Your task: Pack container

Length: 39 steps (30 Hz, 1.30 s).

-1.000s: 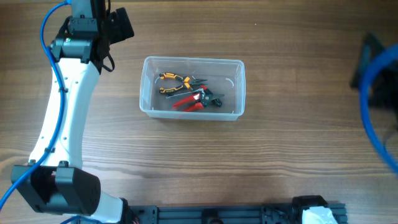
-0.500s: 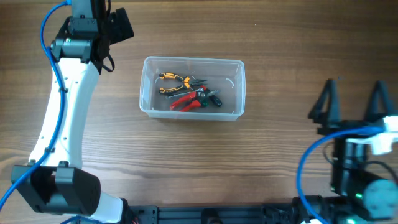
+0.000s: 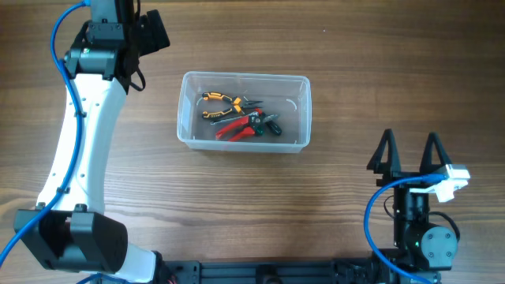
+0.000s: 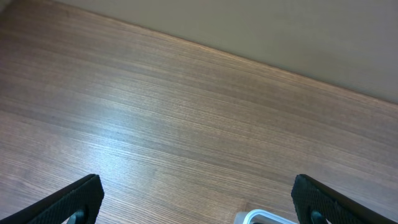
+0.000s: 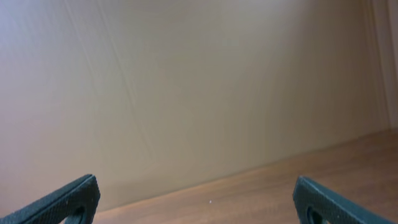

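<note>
Brown wood-grain table [image 3: 237,197] fills the overhead view. The container [image 3: 188,110], a clear plastic tub with rounded corners and a thick rim, is set upright a little left of the table's middle. Three hand tools are seen lying inside it in a loose heap: yellow-handled pliers [image 3: 216,99] toward the far left, red-handled pliers [image 3: 235,129] nearer the front wall, and a dark tool [image 3: 269,124] just right of them. The tools are touching or overlapping one another.

The left arm [image 3: 79,134], white with a blue cable [image 3: 69,95] along it, is stretched up the left side of the table, with its black wrist end beyond the container's far-left corner and apart from it. In the left wrist view the left gripper [image 4: 199,202] is held over bare wood, and its black fingers [image 4: 78,200] are spread wide, with nothing between them. A small pale rounded edge is cut off at the bottom of that view; what it belongs to cannot be told.

The right gripper [image 3: 409,154] is placed well to the right of the container and nearer the front edge. Its fingers [image 3: 384,154] are parted and nothing is held. In the right wrist view a beige wall [image 5: 199,81] and a strip of table are seen between them.
</note>
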Motion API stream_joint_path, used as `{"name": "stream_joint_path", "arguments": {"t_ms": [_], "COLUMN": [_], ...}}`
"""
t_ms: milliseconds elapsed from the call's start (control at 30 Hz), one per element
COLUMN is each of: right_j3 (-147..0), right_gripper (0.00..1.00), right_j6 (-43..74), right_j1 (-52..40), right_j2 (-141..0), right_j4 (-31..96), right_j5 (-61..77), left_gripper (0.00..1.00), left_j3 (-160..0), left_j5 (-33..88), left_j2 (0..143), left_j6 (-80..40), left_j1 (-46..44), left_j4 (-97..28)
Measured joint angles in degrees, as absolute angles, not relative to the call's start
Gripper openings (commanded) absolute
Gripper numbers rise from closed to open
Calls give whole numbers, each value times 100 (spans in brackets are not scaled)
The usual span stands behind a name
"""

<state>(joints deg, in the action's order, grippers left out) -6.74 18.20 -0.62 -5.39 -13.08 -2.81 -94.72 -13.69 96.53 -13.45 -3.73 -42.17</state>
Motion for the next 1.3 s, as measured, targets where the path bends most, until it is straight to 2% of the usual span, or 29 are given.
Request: {"name": "stream_joint_path", "arguments": {"t_ms": [333, 900, 1300], "right_j3": [-49, -36, -36], "right_gripper": [100, 100, 100], "right_j6": [1815, 1516, 1516], "right_j1": [-27, -21, -21], "right_j2": [-115, -97, -97], "right_j4": [-1184, -62, -21], "right_j5": [-121, -14, -1], "left_gripper": [100, 100, 100], "left_j3": [-9472, -9472, -9472], "left_j5": [-1369, -1367, -1369], "left_j2": [9653, 9653, 9653], "left_j6": [-1345, -1345, -1347], "left_j1": [-373, -373, -373], "left_j4": [-4217, -4217, -4217]}}
